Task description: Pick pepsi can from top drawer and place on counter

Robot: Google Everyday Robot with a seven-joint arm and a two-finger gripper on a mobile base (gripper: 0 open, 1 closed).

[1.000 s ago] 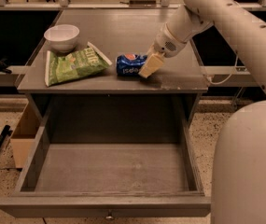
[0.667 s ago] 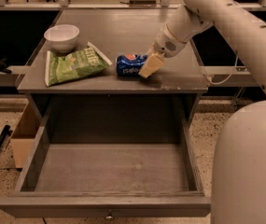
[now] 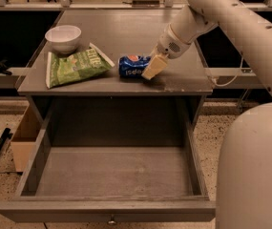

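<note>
The pepsi can (image 3: 130, 66) lies on its side on the counter (image 3: 126, 27), near the front edge and right of the middle. My gripper (image 3: 151, 70) comes down from the upper right and sits at the can's right end, covering that end. The top drawer (image 3: 102, 210) is pulled out wide below the counter, and nothing shows inside it.
A green chip bag (image 3: 76, 67) lies left of the can. A white bowl (image 3: 63, 37) stands behind the bag. A cardboard box (image 3: 25, 137) stands on the floor left of the drawer. My robot body (image 3: 255, 175) fills the lower right.
</note>
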